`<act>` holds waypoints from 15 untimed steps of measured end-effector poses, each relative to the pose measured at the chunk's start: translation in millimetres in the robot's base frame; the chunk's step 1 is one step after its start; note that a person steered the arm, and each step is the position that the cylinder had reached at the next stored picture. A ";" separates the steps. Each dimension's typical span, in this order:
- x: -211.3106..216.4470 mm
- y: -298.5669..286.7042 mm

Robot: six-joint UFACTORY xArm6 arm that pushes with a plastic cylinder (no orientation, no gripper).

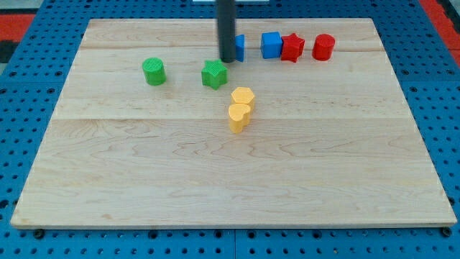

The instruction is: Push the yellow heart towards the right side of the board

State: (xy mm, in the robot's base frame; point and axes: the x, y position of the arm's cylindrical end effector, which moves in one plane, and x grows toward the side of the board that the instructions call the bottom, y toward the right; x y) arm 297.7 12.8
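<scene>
Two yellow blocks sit near the board's middle, touching. The upper one looks like a hexagon. The lower one looks like the yellow heart. My tip is above and slightly left of both, just above the green star and against the left side of a partly hidden blue block. The tip touches neither yellow block.
A green cylinder stands at the view's left. A blue block, a red star and a red cylinder line the view's top right. The wooden board lies on a blue pegboard.
</scene>
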 end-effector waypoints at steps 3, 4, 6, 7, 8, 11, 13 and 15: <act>32.3 14.2; 38.8 15.4; 76.2 -24.3; 71.3 -18.9; 71.3 -6.3; 184.1 73.8; 190.6 -34.5; 135.8 -0.5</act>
State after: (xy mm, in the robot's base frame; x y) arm 433.5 12.3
